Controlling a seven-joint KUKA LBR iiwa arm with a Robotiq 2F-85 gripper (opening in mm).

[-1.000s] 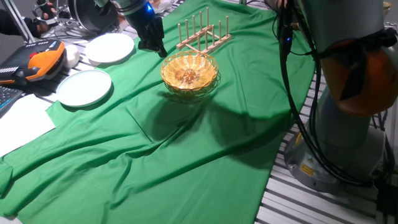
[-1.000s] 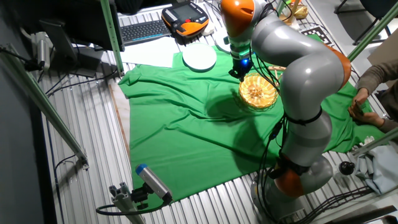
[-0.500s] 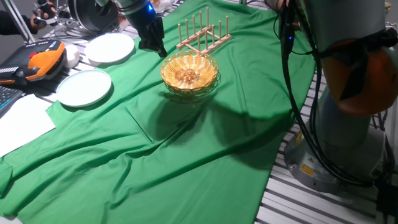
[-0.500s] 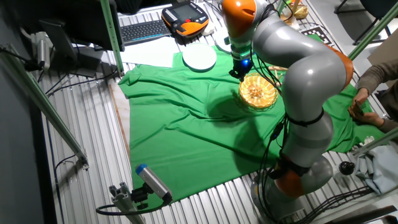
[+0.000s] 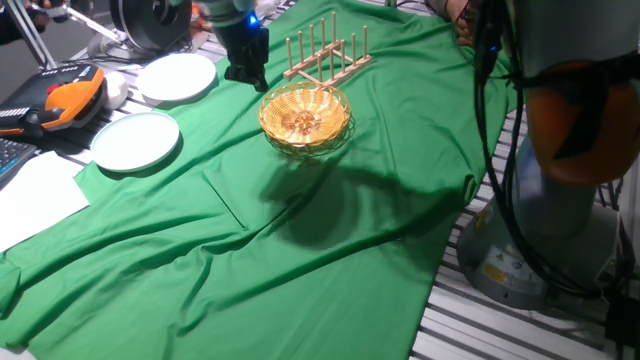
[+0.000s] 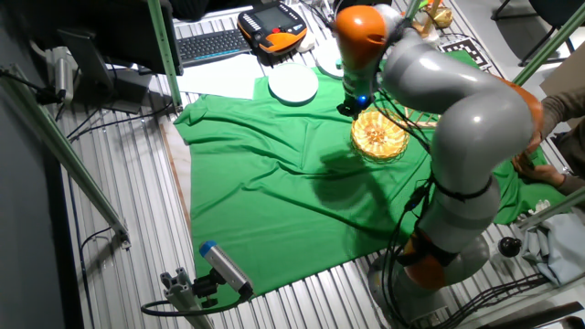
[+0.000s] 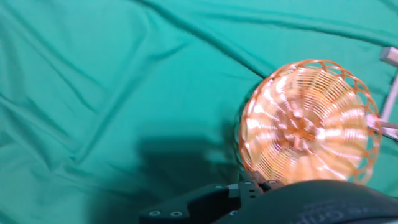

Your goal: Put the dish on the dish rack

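Hand view shows the golden-tan round woven wicker dish (image 7: 308, 121) on green cloth (image 7: 124, 74), beside the light wooden pegged dish rack (image 5: 325, 55). Judged light, stiff, open-weave; rim offers best purchase. Black gripper (image 5: 245, 75) spread cannot be told.

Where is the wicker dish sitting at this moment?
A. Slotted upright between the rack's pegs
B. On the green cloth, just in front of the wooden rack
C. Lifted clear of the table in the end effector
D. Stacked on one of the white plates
B: the dish rests flat on the green cloth, near the dish rack, whose pegs hold nothing.
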